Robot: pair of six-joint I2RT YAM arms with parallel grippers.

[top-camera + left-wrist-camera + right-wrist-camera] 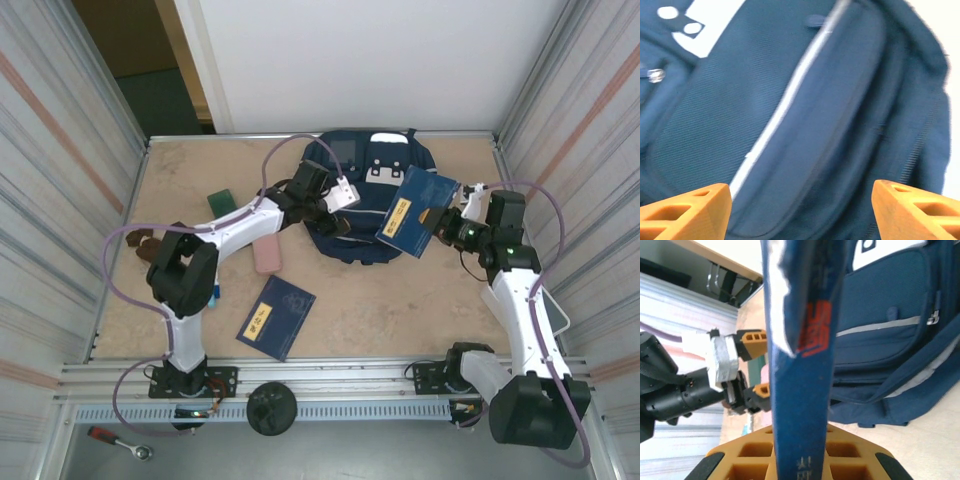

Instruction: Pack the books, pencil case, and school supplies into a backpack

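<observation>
Right jaws grip book (417,212) over edge of backpack (365,218); left jaws wide.

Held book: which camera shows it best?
Top external: the held book shows its whole cover and yellow label, clamped by the right gripper by the backpack. Right wrist gives it edge-on, close and blurred. Left wrist faces backpack fabric instead.

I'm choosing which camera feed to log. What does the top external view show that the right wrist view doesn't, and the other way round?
Top external adds the second book, flat on the table near the left arm's base. Right wrist adds red print on the held book, seen edge-on. Both show the backpack, that book clamped in the right gripper, and the left gripper, jaws open, beside the backpack.
</observation>
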